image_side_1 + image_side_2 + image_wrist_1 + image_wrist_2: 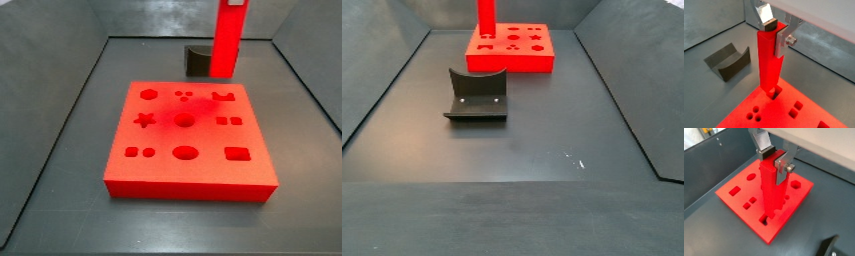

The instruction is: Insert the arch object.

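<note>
Arch object (477, 95) lies on the grey floor (543, 140) left of centre in a side view, curved cut-out facing up, well apart from the red board (516, 55) behind it, upper centre. In a wrist view the arch object (728, 61) sits just beside the board corner, not touching. Red pole (771, 190) stands upright, lower end held above the board. Gripper (776, 31) is at the pole's top, fingers (783, 40) closed on it; pole (227, 40) upper right.

Grey floor (543, 140) carries red board (523, 55); arch object (477, 95) beside; hand (774, 30) above.
</note>
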